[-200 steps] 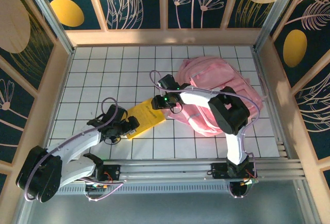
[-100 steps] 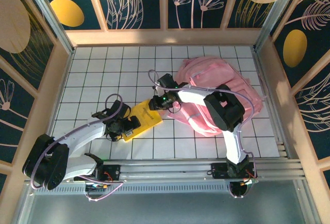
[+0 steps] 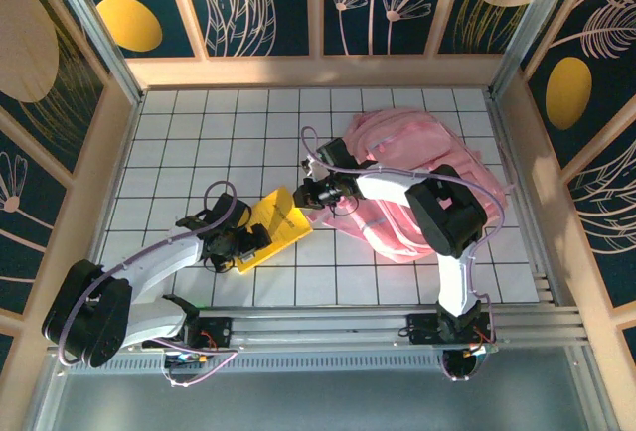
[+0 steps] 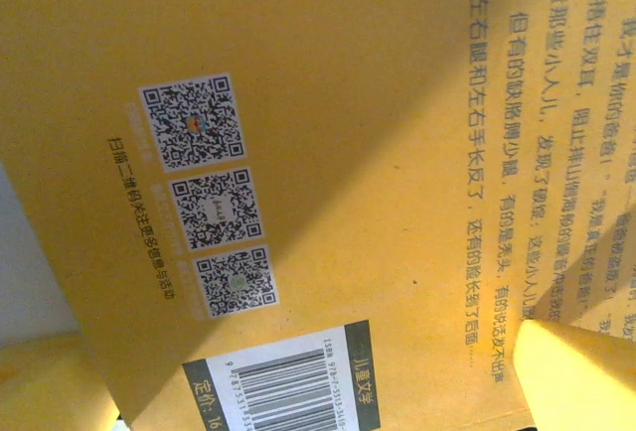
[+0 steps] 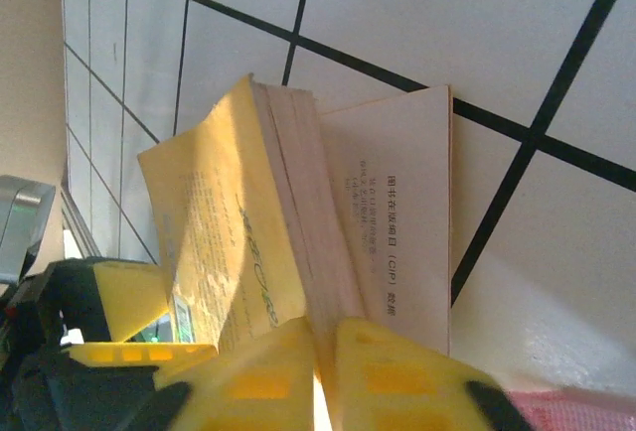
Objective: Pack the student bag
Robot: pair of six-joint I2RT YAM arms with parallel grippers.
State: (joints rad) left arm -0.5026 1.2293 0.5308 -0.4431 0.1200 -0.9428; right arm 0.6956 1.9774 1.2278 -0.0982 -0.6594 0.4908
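The student bag, a large pink backpack, lies at the right of the tiled table. A yellow book lies left of it, its bag-side edge raised off the table. My right gripper is shut on that raised edge. In the right wrist view its yellow fingers pinch the book by its pages, with the cover fanned open. My left gripper is open over the book's near-left corner. The left wrist view shows the back cover close up, with one finger at the lower right.
White tiled table top with raised wooden walls on three sides and a metal rail along the near edge. A strip of the pink bag sits just right of the right fingers.
My right gripper has shut on the book's bag-side edge and lifted it, so the book now tilts up. My left gripper is still over the book's near-left corner and stays open.
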